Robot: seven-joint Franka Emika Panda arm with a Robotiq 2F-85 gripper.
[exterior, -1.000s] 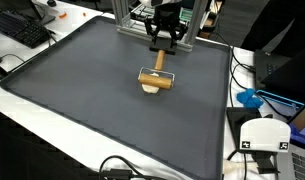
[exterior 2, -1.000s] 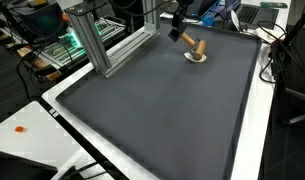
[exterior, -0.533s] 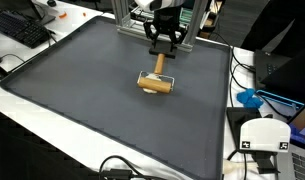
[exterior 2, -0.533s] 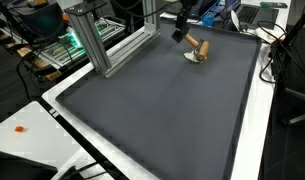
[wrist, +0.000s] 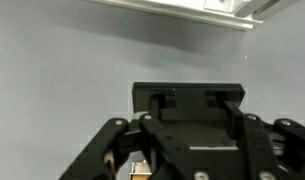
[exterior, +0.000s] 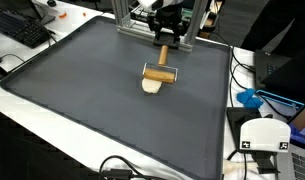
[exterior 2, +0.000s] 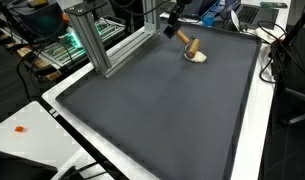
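Observation:
In both exterior views my black gripper (exterior: 163,40) (exterior 2: 178,27) hangs near the far edge of the dark mat, shut on the handle of a wooden hand roller (exterior: 160,72) (exterior 2: 192,45). The roller's cylindrical head points toward the mat's middle. It sits just over a pale round piece (exterior: 152,87) (exterior 2: 199,57) lying on the mat. I cannot tell whether head and piece touch. The wrist view is mostly filled by the mat, with the gripper's black body in the lower part and a sliver of wood (wrist: 140,172) at the bottom edge; the fingertips are hidden there.
The dark mat (exterior: 82,90) (exterior 2: 162,110) covers the table. An aluminium frame (exterior 2: 92,40) stands at the far edge behind the gripper. A keyboard (exterior: 22,28), cables (exterior: 117,168), a white device (exterior: 260,140) and a blue item (exterior: 250,98) lie around the mat.
The gripper has risen slightly and shifted toward the frame, taking the roller with it. The pale piece has stayed where it was.

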